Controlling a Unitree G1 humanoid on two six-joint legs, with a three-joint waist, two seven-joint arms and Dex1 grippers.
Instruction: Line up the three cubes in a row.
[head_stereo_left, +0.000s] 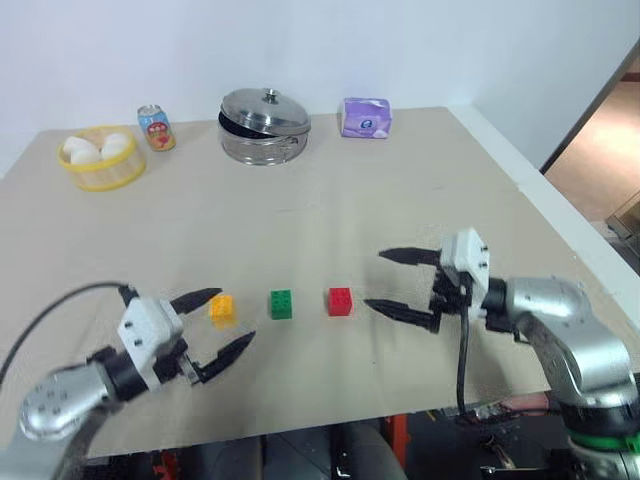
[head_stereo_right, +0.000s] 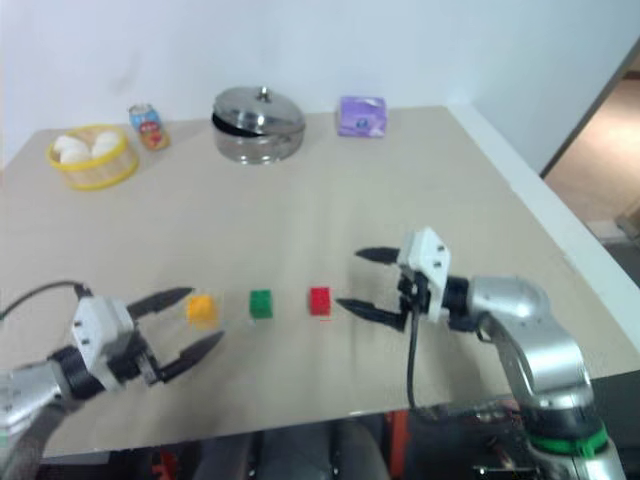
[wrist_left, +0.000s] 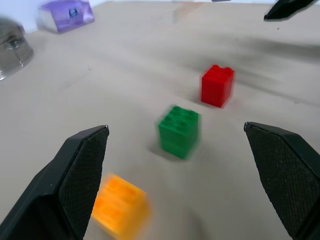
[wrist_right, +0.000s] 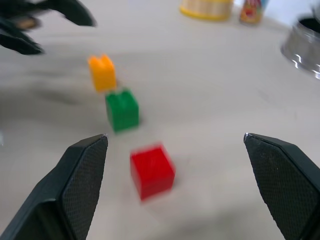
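Three small studded cubes stand in a row on the tan table (head_stereo_left: 330, 190), near its front edge: a yellow-orange cube (head_stereo_left: 222, 309) on the left, a green cube (head_stereo_left: 281, 304) in the middle, a red cube (head_stereo_left: 340, 301) on the right. My left gripper (head_stereo_left: 225, 325) hovers open just left of the yellow-orange cube, holding nothing. To the right of the red cube my right gripper (head_stereo_left: 392, 282) is open and empty, its fingers pointing at the row. The left wrist view shows the green cube (wrist_left: 179, 131) and the red cube (wrist_left: 217, 85) beyond my fingertips.
At the table's far side stand a yellow basket of buns (head_stereo_left: 99, 156), a soda can (head_stereo_left: 156, 128), a lidded steel pot (head_stereo_left: 264, 125) and a purple tissue packet (head_stereo_left: 366, 117). The table's right edge (head_stereo_left: 560, 215) drops off to the floor.
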